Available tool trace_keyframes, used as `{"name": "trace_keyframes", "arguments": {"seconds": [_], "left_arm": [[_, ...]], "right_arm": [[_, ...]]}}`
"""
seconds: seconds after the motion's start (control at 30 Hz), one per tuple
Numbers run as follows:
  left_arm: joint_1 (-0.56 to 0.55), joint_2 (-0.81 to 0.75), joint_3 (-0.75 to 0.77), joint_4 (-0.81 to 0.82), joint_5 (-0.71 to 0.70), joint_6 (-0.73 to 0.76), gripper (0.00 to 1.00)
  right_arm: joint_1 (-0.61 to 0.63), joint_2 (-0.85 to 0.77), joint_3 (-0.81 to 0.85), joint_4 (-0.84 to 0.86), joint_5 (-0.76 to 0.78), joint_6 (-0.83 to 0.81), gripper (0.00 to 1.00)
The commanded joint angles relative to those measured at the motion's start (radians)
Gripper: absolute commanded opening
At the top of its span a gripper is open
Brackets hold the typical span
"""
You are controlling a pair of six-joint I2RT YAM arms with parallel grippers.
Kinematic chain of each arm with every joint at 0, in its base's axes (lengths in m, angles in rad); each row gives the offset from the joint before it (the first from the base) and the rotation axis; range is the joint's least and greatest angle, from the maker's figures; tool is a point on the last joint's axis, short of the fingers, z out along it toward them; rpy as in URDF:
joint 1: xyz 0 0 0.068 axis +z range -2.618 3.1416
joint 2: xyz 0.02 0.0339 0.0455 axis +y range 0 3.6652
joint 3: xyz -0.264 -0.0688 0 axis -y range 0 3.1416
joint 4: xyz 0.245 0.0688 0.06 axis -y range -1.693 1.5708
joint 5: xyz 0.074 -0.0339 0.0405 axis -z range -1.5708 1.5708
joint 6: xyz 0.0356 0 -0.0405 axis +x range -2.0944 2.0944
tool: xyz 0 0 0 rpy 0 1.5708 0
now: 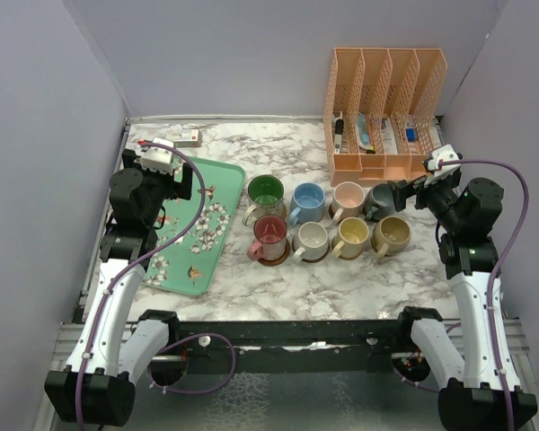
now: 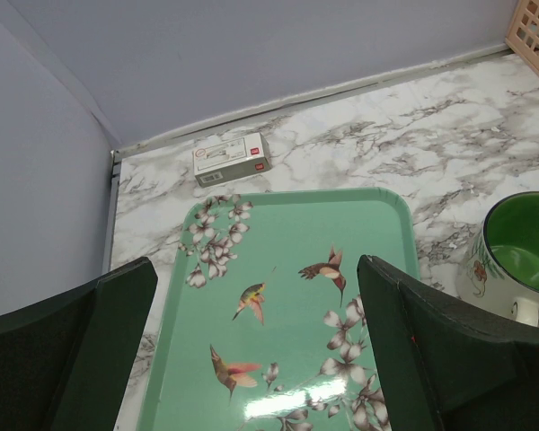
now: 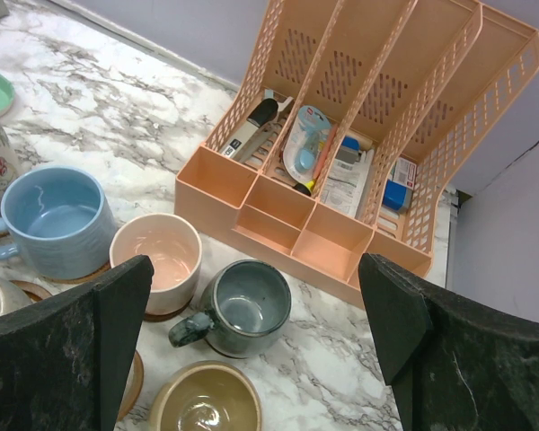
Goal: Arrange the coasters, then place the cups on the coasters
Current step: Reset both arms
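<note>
A white-and-grey marble-patterned table (image 1: 278,283) carries everything. On its left side lies a mint-green floral tray (image 1: 217,260), running from near to far. Just beyond the tray's far end, by the back wall, lies a small white box (image 1: 183,137). At the far right stands a peach slotted organizer (image 1: 386,108) against the back wall. In the middle, thin brown coasters (image 1: 274,261) lie on the marble in two rows, showing as rims under the cups (image 1: 311,240) standing on them.
</note>
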Motion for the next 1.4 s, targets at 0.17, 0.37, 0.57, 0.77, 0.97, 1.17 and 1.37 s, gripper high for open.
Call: {"name": "trace_keyframes", "arguments": {"seconds": [0.17, 0.37, 0.57, 0.77, 0.97, 1.17, 1.37], "left_arm": [[0.008, -0.014, 0.004, 0.001, 0.020, -0.001, 0.98], [0.009, -0.010, 0.006, 0.000, 0.020, -0.001, 0.98], [0.009, -0.006, 0.006, 0.000, 0.029, -0.004, 0.98], [0.008, -0.004, 0.006, -0.002, 0.031, -0.003, 0.98], [0.009, -0.005, 0.004, -0.002, 0.031, -0.001, 0.98], [0.009, -0.005, 0.005, -0.003, 0.030, 0.000, 0.98], [0.009, -0.008, 0.006, -0.003, 0.026, 0.000, 0.98]], "right_arm": [[-0.004, -0.009, 0.026, -0.016, -0.024, -0.014, 1.00], [-0.004, -0.008, 0.025, -0.016, -0.025, -0.014, 1.00], [-0.004, -0.005, 0.025, -0.018, -0.027, -0.017, 1.00], [-0.004, -0.002, 0.027, -0.018, -0.027, -0.017, 1.00], [-0.004, -0.004, 0.028, -0.019, -0.026, -0.018, 1.00], [-0.004, -0.007, 0.027, -0.018, -0.026, -0.020, 1.00], [-0.004, -0.009, 0.028, -0.019, -0.027, -0.020, 1.00]]}}
